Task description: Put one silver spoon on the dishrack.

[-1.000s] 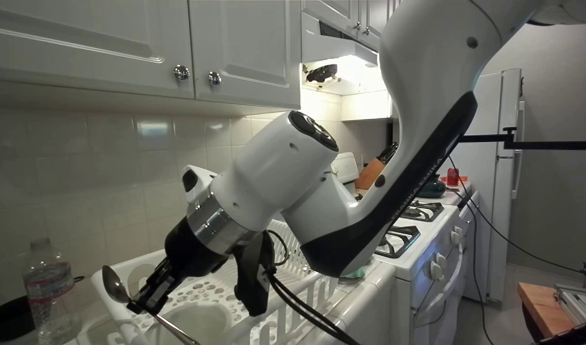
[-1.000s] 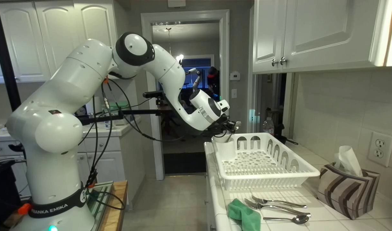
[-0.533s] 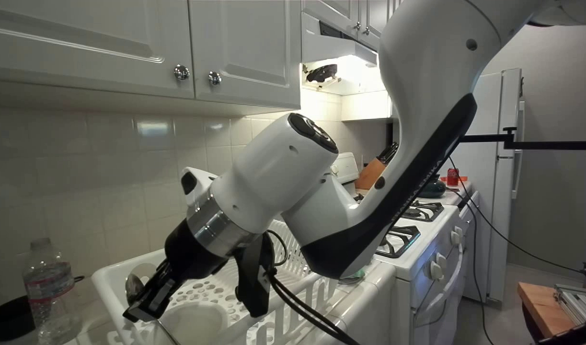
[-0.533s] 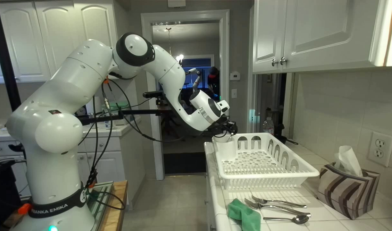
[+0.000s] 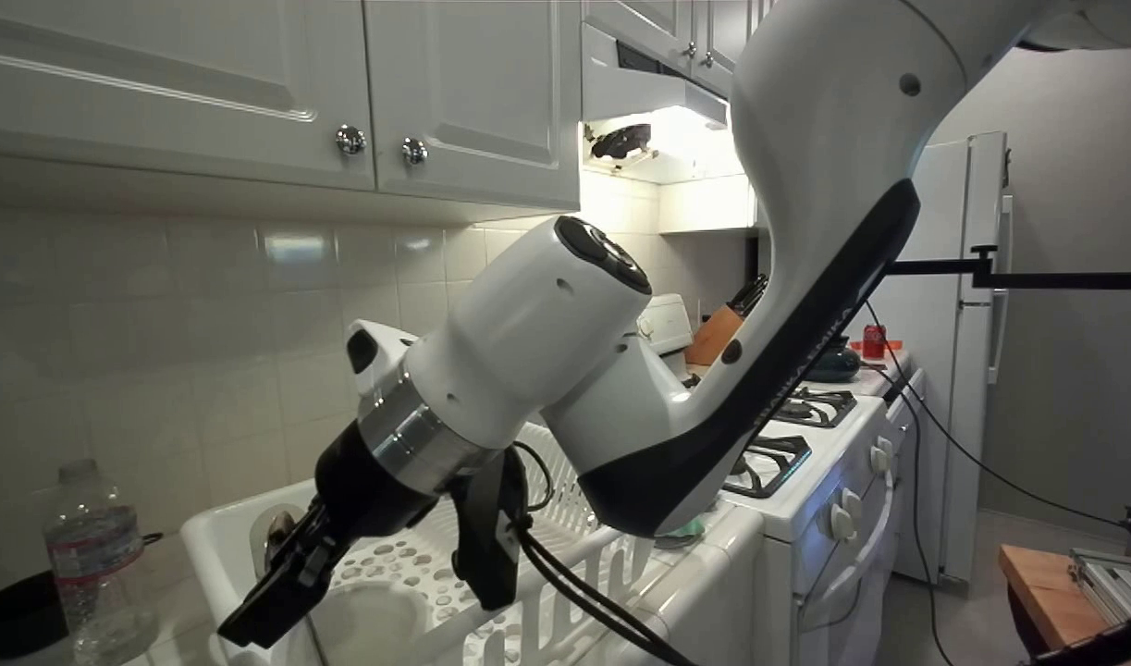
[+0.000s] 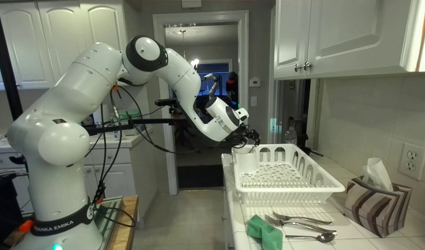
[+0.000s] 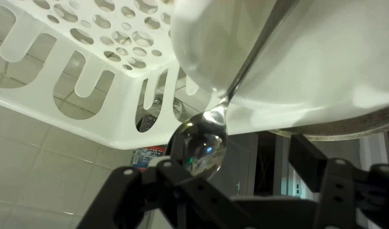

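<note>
Silver spoon (image 7: 213, 127), slanted, bowl uppermost, hdl dn in rack (image 6: 292, 190) cup (image 6: 246, 164), end effector (image 7: 240, 146) spread

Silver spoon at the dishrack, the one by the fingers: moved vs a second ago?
Yes. In an exterior view, the silver spoon has shifted rightward in the picture, away from the clear plastic bottle.
</note>
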You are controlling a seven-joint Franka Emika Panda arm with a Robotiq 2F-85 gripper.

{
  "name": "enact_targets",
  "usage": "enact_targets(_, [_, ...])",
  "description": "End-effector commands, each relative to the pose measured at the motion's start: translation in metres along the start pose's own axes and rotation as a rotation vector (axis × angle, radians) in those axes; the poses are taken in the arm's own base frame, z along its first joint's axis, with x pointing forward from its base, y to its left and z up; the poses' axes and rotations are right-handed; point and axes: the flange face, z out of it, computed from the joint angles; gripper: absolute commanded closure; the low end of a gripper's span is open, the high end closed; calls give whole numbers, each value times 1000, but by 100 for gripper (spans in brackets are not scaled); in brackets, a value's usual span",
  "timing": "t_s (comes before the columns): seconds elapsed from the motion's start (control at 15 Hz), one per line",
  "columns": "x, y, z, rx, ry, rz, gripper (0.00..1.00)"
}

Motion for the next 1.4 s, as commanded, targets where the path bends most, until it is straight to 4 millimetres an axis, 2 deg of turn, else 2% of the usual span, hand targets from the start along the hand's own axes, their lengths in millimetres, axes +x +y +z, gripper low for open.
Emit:
enact_targets(0.0, [6,-1,1,13,23,-17,0])
enact_targets(0.73, [21,-12,-21,81,23,64,0])
enact_targets(0.93, [27,-7,-25,63,8,94,0])
enact_targets(1.33, [36,4,-45,-3,-124,168,0])
